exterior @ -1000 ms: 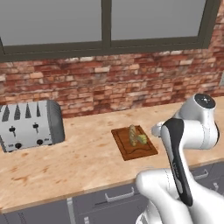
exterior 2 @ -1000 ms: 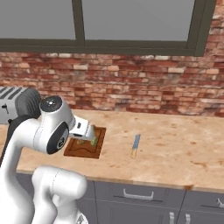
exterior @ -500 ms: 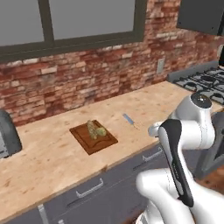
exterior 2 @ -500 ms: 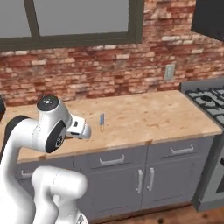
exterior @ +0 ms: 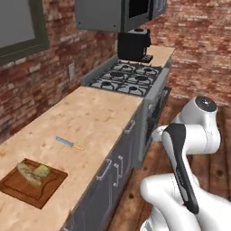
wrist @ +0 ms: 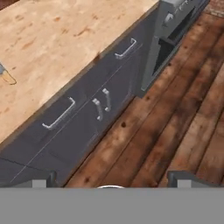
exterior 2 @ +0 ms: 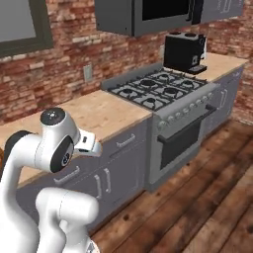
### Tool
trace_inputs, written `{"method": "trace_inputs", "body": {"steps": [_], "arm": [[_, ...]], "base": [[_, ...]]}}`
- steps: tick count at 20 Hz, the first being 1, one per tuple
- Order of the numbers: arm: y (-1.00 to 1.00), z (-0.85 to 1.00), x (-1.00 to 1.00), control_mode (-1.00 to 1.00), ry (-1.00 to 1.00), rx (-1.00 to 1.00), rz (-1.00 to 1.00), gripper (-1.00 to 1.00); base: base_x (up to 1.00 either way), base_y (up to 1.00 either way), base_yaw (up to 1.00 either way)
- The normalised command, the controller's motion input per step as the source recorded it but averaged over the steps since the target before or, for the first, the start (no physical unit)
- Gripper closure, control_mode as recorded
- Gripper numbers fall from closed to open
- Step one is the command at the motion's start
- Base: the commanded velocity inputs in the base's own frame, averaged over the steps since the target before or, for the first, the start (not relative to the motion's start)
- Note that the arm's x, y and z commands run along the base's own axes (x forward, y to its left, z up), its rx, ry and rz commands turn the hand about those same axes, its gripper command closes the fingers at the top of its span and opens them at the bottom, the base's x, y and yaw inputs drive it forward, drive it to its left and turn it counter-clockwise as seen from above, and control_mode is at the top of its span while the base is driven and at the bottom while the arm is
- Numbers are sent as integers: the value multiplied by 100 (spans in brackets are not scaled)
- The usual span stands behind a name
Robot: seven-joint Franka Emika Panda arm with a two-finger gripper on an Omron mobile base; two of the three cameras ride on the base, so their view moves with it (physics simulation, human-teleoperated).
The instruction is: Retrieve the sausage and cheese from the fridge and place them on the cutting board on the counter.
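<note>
Left base view, far left: cutting board [exterior: 32,182] lies flat on the tabletop [exterior: 90,122], near its front edge. On it a pale yellow-tan cheese [exterior: 42,170] touches a longer tan-brown piece [exterior: 28,174], judged to be the sausage though it is not reddish. To the right, apart from the board, a small knife [exterior: 68,143] on bare tabletop. Further right, stove [exterior: 131,76] with a dark coffee machine [exterior: 134,45] beyond. Pincer [wrist: 109,183] fully released, holding nothing, pointing down at drawer fronts and wood floor [wrist: 175,113]. Both items appear already placed. Risks: an arm swing across the tabletop edge could clip the board or knife; the base could graze the cabinets.
</note>
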Motion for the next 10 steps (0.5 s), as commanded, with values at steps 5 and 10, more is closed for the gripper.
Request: {"method": "trace_inputs", "body": {"steps": [5,10], "arm": [[0,0,0,100,0,0,0,-100],[0,0,0,100,0,0,0,-100]], "base": [[3,-6,-82],[14,-6,-71]]}}
